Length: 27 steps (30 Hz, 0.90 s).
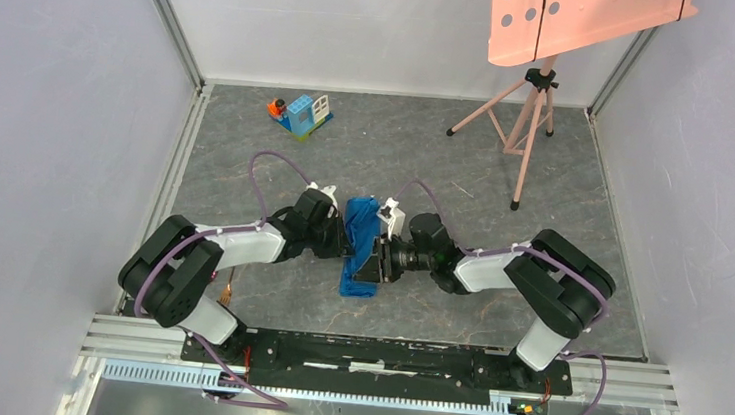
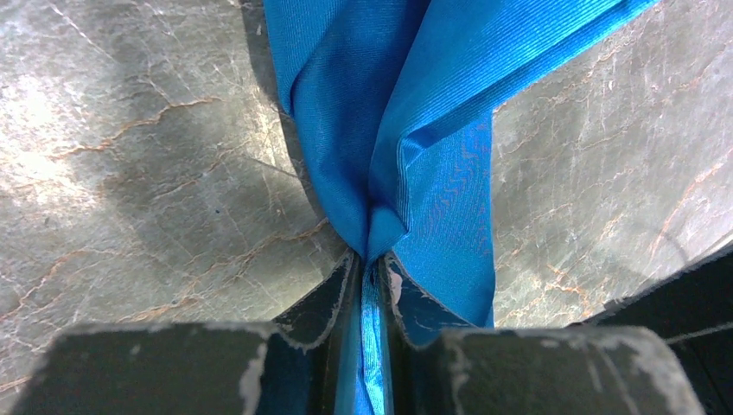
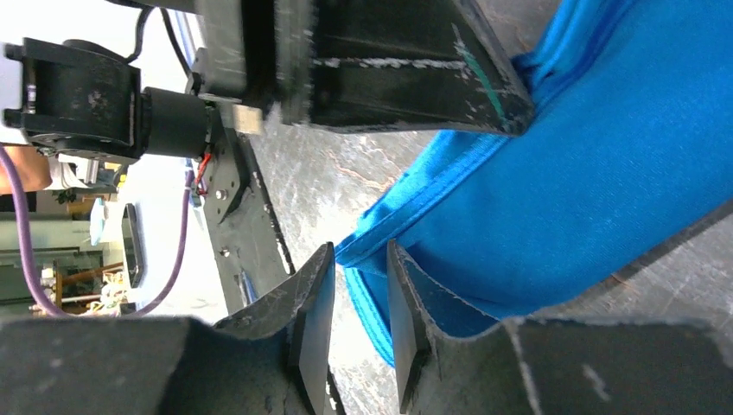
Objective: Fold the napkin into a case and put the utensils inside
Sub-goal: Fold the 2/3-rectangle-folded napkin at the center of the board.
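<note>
- The napkin [image 1: 361, 239] is seen at the centre of the top view, bunched into a narrow strip over the grey marbled desk [image 1: 447, 174], between the two arms.
- The left fingers [image 2: 328, 301] are pressed together on a gathered fold of the napkin. Cloth is squeezed in the slit between them and fans out toward the top of the left wrist view.
- The right fingers [image 3: 308, 298] are held a little apart. The napkin's hemmed edge runs into the gap and is not clamped.
- In the right wrist view, the rest of the cloth fills the right half of the frame.
- One golden-copper utensil [image 1: 227, 294] is seen at lower left of the top view, just beside the left arm. It is a fork.
- A toy block house [image 1: 303, 115] is seen at upper left of centre and a tripod [image 1: 526, 131] at upper right, both well apart from the napkin.
</note>
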Motion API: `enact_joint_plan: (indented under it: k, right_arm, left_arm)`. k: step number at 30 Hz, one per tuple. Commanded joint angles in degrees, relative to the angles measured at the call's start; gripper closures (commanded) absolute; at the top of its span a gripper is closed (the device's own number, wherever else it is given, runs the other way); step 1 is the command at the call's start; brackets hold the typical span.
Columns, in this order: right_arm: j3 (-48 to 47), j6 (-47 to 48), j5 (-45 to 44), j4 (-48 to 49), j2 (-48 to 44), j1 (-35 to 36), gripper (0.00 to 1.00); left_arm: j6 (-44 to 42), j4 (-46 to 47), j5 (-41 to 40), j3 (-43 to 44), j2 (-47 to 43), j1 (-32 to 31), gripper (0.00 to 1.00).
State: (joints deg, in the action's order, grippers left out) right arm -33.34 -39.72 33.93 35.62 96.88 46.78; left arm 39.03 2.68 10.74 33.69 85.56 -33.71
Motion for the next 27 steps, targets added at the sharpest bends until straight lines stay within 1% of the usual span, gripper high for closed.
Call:
enact_joint_plan:
  k: [1, 3, 7, 11, 13, 15, 19, 23, 27]
  right_arm:
    - [1.2, 0.3, -0.9, 2.1, 3.7, 0.1, 0.68]
    - [2.0, -0.8, -0.8, 4.5, 5.4, 0.1, 0.71]
    - [2.6, -0.9, -1.8, 5.2, 5.6, 0.0, 0.73]
    - [2.5, -0.6, -3.0, 4.5, 5.7, -0.2, 0.76]
    - [2.6, -1.0, -3.2, 4.8, 6.0, -0.2, 0.77]
    - [2.8, -1.5, -3.3, 5.6, 6.2, -0.2, 0.79]
    - [3.0, -2.0, -3.4, 6.1, 6.1, -0.3, 0.81]
    - [3.2, -2.1, -3.8, 5.9, 5.5, -0.3, 0.82]
    - [3.4, -2.6, -3.9, 6.7, 5.5, -0.3, 0.84]
  left_arm:
    - [0.6, -3.8, -0.6, -1.6, -0.3, 0.0, 0.81]
    - [0.5, -4.6, 0.2, -1.3, -1.6, 0.1, 0.78]
    - [-0.7, -9.2, 2.2, 1.3, -5.8, 0.2, 0.64]
    - [-0.7, -12.9, 2.6, 4.2, -11.5, 0.2, 0.60]
    - [-0.6, -13.3, 3.4, 5.8, -12.5, 0.1, 0.65]
    - [-0.1, -11.7, 5.0, 7.2, -11.5, 0.1, 0.71]
    - [-0.3, -9.6, 7.2, 10.8, -4.8, 0.1, 0.81]
    - [0.2, -5.1, 8.4, 13.1, 1.4, 0.1, 0.86]
    - [0.3, 1.9, 4.8, 14.0, 5.4, 0.0, 0.92]
